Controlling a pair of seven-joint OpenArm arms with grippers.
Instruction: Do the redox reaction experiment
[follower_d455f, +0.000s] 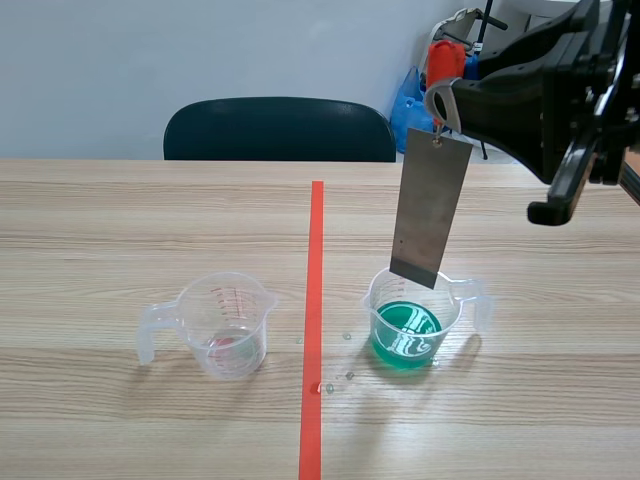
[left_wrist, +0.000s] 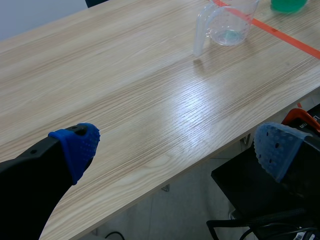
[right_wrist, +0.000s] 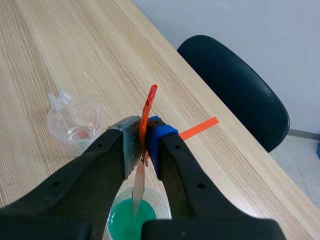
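Right end effector (follower_d455f: 440, 112) hangs above the green cup (follower_d455f: 410, 325). Its fingers are pressed onto a thin orange tab (right_wrist: 148, 105), and a grey metal plate (follower_d455f: 430, 205) dangles from it, tilted, with its lower edge at the cup's far rim. Left of the green cup, across the red tape line (follower_d455f: 315, 320), stands a clear cup (follower_d455f: 225, 325) with a faint reddish trace at its bottom. A few drops (follower_d455f: 340, 372) lie on the surface (follower_d455f: 120, 220) between the two cups. Beyond the green cup are a dark chair (follower_d455f: 280, 130) and a blue bag (follower_d455f: 410, 95).

The right wrist view shows the plate edge-on, a thin sliver over the green liquid; whether it touches the liquid cannot be made out. Only the left wrist view shows the left end effector (left_wrist: 177, 149), which is spread wide at the surface's near edge, well apart from the green cup, holding nothing. That view cuts off the green cup, leaving only a sliver of it.
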